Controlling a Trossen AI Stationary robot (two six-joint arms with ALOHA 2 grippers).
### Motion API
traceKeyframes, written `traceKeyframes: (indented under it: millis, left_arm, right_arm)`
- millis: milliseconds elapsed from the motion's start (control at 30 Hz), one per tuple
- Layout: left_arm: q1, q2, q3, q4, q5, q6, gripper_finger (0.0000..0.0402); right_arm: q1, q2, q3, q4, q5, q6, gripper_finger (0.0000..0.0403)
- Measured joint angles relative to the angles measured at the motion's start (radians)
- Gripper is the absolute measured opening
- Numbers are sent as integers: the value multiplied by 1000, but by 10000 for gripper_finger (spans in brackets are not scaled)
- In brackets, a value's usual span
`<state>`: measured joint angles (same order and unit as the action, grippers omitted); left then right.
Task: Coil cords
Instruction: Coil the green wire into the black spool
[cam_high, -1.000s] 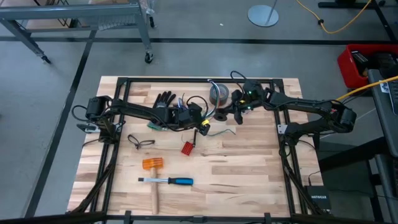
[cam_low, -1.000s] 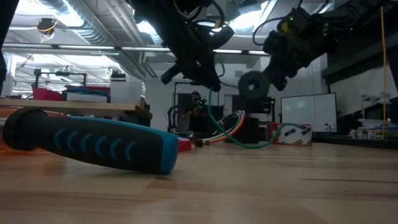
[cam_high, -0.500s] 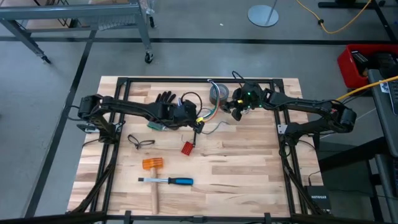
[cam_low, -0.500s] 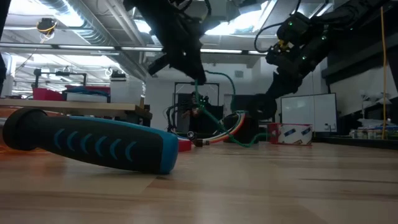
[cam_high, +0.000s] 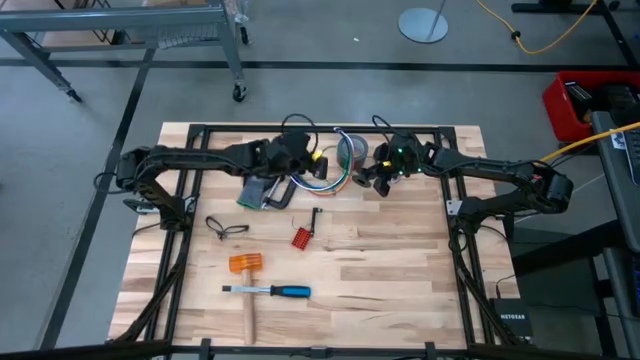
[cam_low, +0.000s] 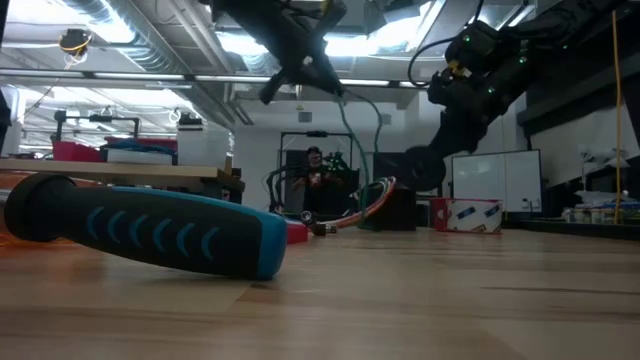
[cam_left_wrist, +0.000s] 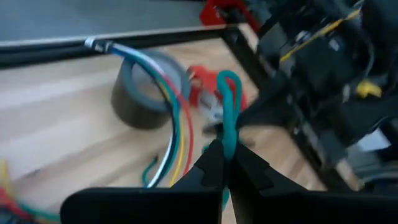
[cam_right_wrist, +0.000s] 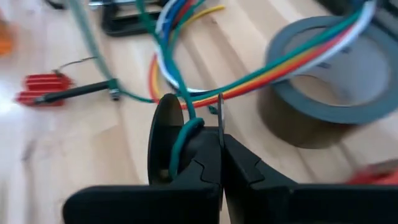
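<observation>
Spanning the far-middle of the wooden table (cam_high: 400, 290), the cords (cam_high: 325, 172) form 1 bundle of blue, orange, white and green strands, strung between the 2 grippers and draped over the grey roll of tape (cam_high: 351, 150).

Left gripper (cam_high: 305, 160): raised above the table at the far-middle, fingers pressed together and pinching the green strand (cam_left_wrist: 229, 118) of the bundle, which loops up and over just ahead of the fingertips in the left wrist view.

Right gripper (cam_high: 377, 180): just beside the tape roll on its right, fingers pressed together on the same green strand (cam_right_wrist: 180, 140); the other coloured strands pass ahead of its tips and run on across the roll.

Low view: green strand rises off the table surface in a curve toward the left gripper (cam_low: 318, 72).

Other items on the table:
- 1 black glove (cam_high: 268, 157), partly under the left arm.
- 1 thin black cord (cam_high: 226, 227), lying loose near the left edge, well apart from both grippers.
- 1 small red clamp (cam_high: 303, 236), near the middle.
- 1 mallet (cam_high: 246, 275) with an orange head.
- 1 blue-handled tool (cam_high: 280, 291), lying across the mallet's wooden handle.
</observation>
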<state>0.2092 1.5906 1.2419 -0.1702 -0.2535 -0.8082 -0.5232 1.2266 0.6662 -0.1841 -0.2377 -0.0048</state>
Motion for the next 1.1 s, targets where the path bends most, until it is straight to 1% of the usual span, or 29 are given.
traceKeyframes:
  millis: [133, 200, 300, 367, 433, 533, 667, 767, 867, 1000, 1100]
  left_arm:
    - [30, 3, 0, 84, 37, 1, 0]
    - [38, 3, 0, 140, 61, 1, 0]
    - [42, 3, 0, 218, 94, 2, 0]
    - [35, 3, 0, 259, 98, 6, 0]
    - [24, 3, 0, 279, 98, 9, 0]
    - [5, 3, 0, 287, 97, 10, 0]
    - [-15, 3, 0, 296, 96, 8, 0]
    - [-25, 4, 0, 337, 94, 9, 0]
    - [-42, 4, 0, 365, 92, 27, 0]
    - [-67, 5, 0, 356, 93, 31, 0]
    - [-81, 9, 0, 341, 93, 31, 0]
  right_arm:
    - [0, 2, 0, -1, -71, 0, 1]
    - [0, 2, 0, -4, -78, 0, 1]
    - [0, 2, 0, -4, -64, 15, 1]
    - [0, 2, 0, 2, -38, 48, 1]
    - [0, 2, 0, 14, -10, 66, 1]
    - [0, 2, 0, 49, 1, 102, 1]
    - [7, 2, 0, 130, 2, 142, 1]
    - [29, 15, 0, 206, 28, 162, 1]
    - [56, 52, 0, 308, 35, 183, 1]
    - [79, 107, 0, 455, 35, 215, 1]
    - [78, 126, 0, 544, 10, 246, 1]
